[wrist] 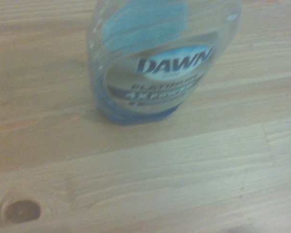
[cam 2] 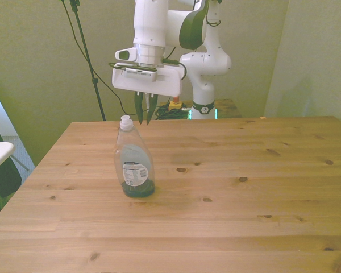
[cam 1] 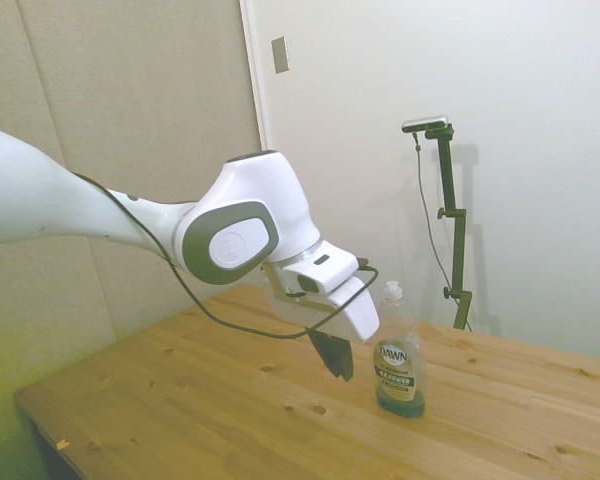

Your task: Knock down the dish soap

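The dish soap (cam 2: 134,165) is upright on the counter (cam 2: 244,199), so nothing's been knocked over yet. The hand (cam 2: 145,116) hovers just behind its cap, fingers nearly closed and empty (no contact visible). The push remains.

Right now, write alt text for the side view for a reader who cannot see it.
A clear dish soap bottle stands upright on a wooden table, a little green liquid at its base. A white robot arm reaches in from the picture's left, its end effector hanging just beside the bottle, dark fingers pointing down close together.
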